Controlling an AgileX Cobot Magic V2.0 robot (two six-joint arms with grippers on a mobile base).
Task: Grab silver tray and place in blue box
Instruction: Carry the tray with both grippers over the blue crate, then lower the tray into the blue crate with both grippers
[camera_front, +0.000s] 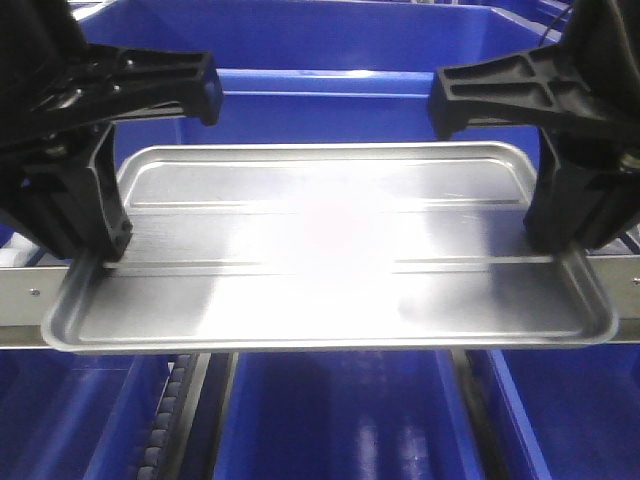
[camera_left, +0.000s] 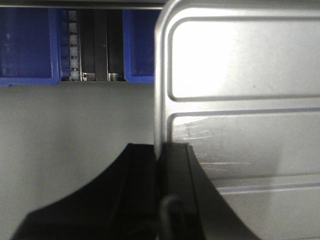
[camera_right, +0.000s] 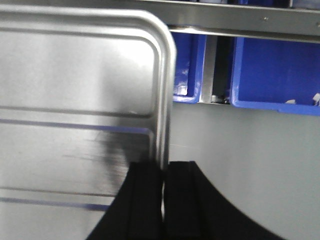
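Observation:
The silver tray (camera_front: 330, 250) lies level across the middle of the front view, shiny, with two long ridges along its base. My left gripper (camera_front: 100, 252) is shut on its left rim, and in the left wrist view the black fingers (camera_left: 172, 165) pinch that rim of the tray (camera_left: 240, 90). My right gripper (camera_front: 552, 240) is shut on the right rim; the right wrist view shows it (camera_right: 165, 165) clamped on the edge of the tray (camera_right: 75, 90). The blue box (camera_front: 320, 100) stands just behind the tray, with its rim at about tray height.
A metal rail (camera_front: 20, 290) runs under the tray's front part. Below it are more blue bins (camera_front: 340, 420) and a roller track (camera_front: 165, 420). The wrist views show a plain grey surface (camera_left: 75, 130) beside the tray and blue bins (camera_right: 270, 70) beyond.

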